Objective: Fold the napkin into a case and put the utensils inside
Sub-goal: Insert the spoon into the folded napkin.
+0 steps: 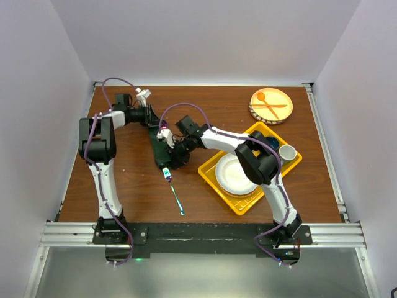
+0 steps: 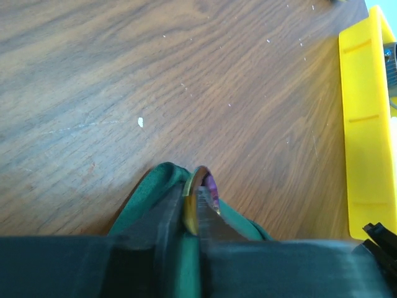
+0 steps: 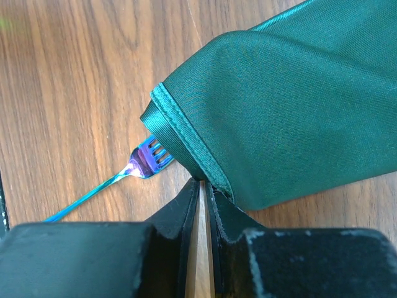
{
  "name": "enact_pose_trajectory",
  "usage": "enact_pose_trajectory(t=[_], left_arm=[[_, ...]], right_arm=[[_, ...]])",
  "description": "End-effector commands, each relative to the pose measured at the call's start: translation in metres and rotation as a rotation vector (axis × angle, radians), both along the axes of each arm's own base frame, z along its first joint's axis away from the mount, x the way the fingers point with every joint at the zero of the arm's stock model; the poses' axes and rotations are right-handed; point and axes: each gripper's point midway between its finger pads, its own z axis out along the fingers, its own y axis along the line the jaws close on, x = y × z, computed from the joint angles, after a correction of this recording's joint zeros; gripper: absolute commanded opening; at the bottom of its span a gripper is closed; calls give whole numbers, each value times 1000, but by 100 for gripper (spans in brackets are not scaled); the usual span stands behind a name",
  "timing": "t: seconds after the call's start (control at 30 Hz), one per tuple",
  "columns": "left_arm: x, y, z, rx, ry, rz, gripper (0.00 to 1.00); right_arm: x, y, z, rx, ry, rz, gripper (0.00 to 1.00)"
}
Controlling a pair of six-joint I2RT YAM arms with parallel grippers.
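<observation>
Left claw: nearly clenched, fingers close together on a thin iridescent metal edge with a rounded end, taken as the spoon. Green napkin bunches around both fingers and the spoon. Which part of the spoon is gripped, cannot tell. Bare table beyond; yellow tray at the right edge of the wrist view.

Right claw: also nearly clenched, only a thin slit between the fingers. Tips nip the stitched hem at the near corner of the napkin. The cloth rises from the tips as a thick folded bulge, up and to the right.

Top view: napkin lies as a narrow dark strip between the two claws, left claw at its far end, right claw at its near end, both touching it.

Fork: flat on the table, apart from both claws. Tines just beside the right claw's tips, touching or slipping under the hem of the napkin corner. Handle runs away from the cloth toward the arm bases.
</observation>
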Motion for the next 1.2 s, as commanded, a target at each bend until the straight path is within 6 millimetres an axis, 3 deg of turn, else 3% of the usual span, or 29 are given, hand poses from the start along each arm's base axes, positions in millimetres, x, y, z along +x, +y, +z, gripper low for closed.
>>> enact_pose_trajectory(t=[0.0,0.13,0.33,0.37,0.43,0.47,0.53,0.57,0.63,0.8,0.83,0.9,1.07,1.17], left_arm=[[14,8,40,17,-119,22,30],[28,21,66,53,-210,67,45],[56,47,128,126,-416,158,65],[59,54,141,134,-448,176,76],[61,63,152,144,-473,201,84],[58,70,160,151,-486,217,86],[52,76,165,161,-492,232,87],[43,81,169,169,-500,241,88],[30,84,173,178,-503,248,88],[-33,84,178,211,-543,243,88],[-55,73,162,179,-512,185,88],[-85,61,157,178,-517,88,83],[-173,32,109,74,-262,-95,71],[-200,28,86,64,-167,-109,65]], right_arm=[[15,6,0,7,-53,-34,12],[21,7,2,9,-63,-61,13],[29,4,12,26,-56,-80,20],[27,4,21,42,-56,-72,23],[21,0,28,53,-46,-55,28],[18,-1,40,67,-55,-50,33],[4,-9,43,69,-32,-19,37],[0,-11,59,92,-43,-11,41],[-15,-21,58,85,-19,-5,45],[-40,-44,61,66,38,-93,54],[-41,-44,61,73,33,-109,54],[-48,-52,51,51,71,-148,54],[-53,-66,51,32,89,-211,55],[-54,-76,51,21,80,-229,55]])
